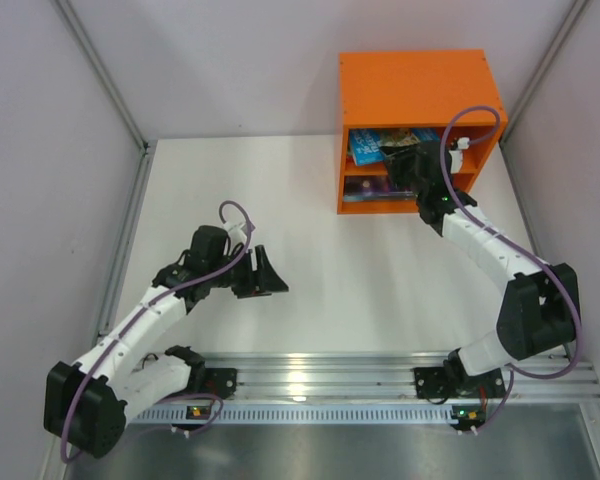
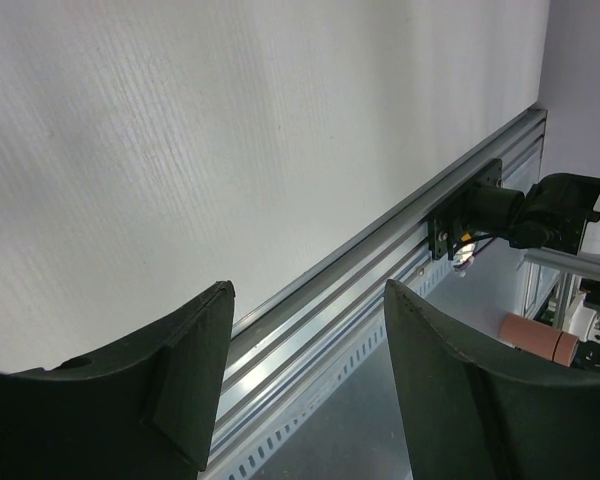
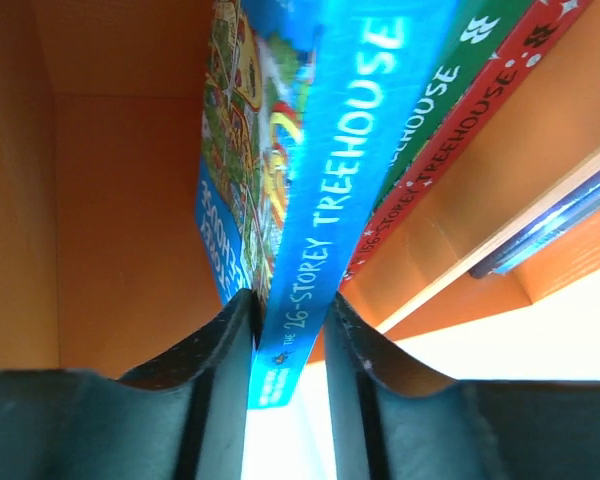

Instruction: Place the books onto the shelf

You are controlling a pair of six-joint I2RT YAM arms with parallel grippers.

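The right gripper [image 3: 288, 312] is closed onto the near end of a thin teal-blue paperback [image 3: 355, 140]. One black finger is pressed to each cover, so the book is pinched rather than merely touched. From the fingertips the teal-blue paperback runs straight ahead and away. Its long axis slants up and to the right in the right wrist view, and its spine is turned outward toward that camera, with the title readable along it.

It is closely flanked on the right. Its left face is its own illustrated cover, and a green paperback [image 3: 445, 90] and then a red-bordered paperback [image 3: 485, 105] are set against its right. Whether these books stand upright or lean cannot be told.

All three are seen inside one compartment of the bright orange boxy wooden shelf [image 1: 420, 85]. In the top view this is the upper one, with the gripper at its open front. A dark purple paperback [image 1: 373, 190] lies in the lower compartment, under the dividing board.

Since the pinched book is in line with the fingers, the coming move is judged to run along that same axis: a push deeper, then a release and a straight withdrawal. A sideways pull could drag the neighbours.

The left gripper [image 1: 270, 272] is held spread and empty over the white table [image 1: 240, 180], well apart from the shelf. The right arm is by far the nearer.
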